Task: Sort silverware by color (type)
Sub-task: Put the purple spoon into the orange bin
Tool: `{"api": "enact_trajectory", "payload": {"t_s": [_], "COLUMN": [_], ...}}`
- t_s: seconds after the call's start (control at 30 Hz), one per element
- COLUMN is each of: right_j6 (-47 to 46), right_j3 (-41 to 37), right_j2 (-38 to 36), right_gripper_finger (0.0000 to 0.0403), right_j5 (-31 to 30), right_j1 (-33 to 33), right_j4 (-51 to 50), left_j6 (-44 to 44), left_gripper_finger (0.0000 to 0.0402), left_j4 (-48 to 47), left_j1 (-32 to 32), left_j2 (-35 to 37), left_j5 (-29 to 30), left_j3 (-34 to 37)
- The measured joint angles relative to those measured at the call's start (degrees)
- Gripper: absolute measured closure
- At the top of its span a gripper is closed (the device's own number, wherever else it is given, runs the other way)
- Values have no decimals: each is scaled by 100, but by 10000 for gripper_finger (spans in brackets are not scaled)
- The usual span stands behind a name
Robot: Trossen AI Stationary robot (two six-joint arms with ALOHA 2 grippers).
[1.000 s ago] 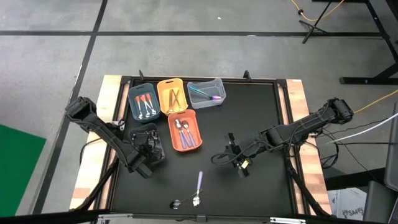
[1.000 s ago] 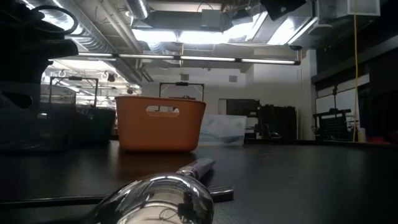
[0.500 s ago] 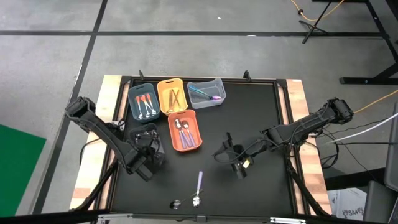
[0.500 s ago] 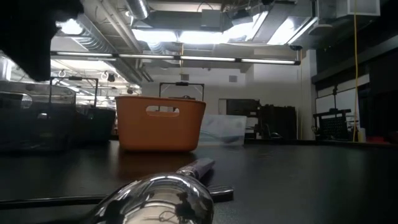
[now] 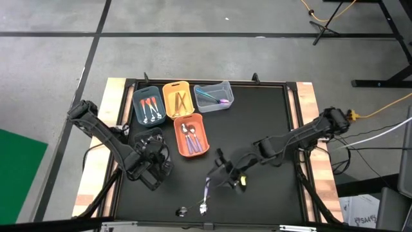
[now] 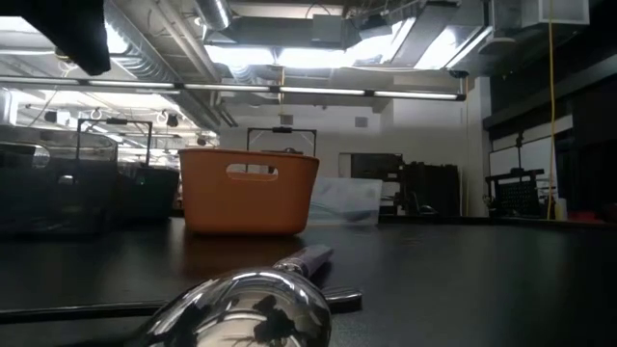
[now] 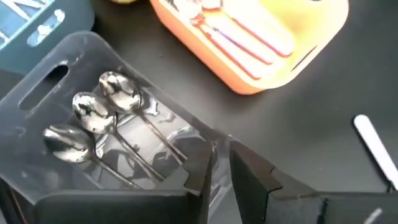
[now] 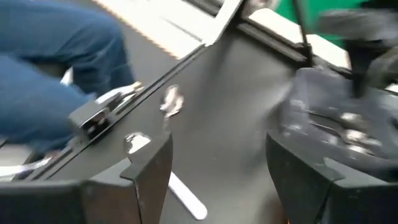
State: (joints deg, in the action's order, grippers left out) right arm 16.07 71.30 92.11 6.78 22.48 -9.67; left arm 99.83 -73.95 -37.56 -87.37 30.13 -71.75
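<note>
Right hand (image 5: 222, 177) is spread wide open and is still up in the air, moving toward the purple-handled spoon (image 5: 205, 191) lying loose on the table (image 5: 270, 122), so I'd guess it's lining up to grab that one. The left hand (image 7: 219, 167) hovers above the clear dark bin (image 7: 74, 56) holding three silver spoons (image 7: 93, 118). Everything else, except a loose silver spoon next to the purple-handled one, is already grouped in the bins at the far side, e.g. the orange bin (image 5: 190, 136).
</note>
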Motion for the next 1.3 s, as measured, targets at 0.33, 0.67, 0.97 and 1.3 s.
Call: {"api": "enact_trajectory", "payload": {"t_s": [0.33,0.67,0.97,1.3], "right_j6": [711,855,1013,1019], "right_j3": [234,234,234,234], "right_j2": [1009,1952,2470,2593], "right_gripper_finger": [157,157,157,157], "right_j5": [1086,1237,1240,1240], "right_j1": [4,0,0,-9], "right_j4": [89,631,1044,1104], "left_j6": [-6,-4,0,14], "left_gripper_finger": [351,351,351,351], "left_j4": [4,28,34,72], "left_j1": [-2,-7,-7,-7], "left_j2": [0,0,0,0], "left_j5": [389,391,396,396], "left_j3": [-20,-20,-18,-17]}}
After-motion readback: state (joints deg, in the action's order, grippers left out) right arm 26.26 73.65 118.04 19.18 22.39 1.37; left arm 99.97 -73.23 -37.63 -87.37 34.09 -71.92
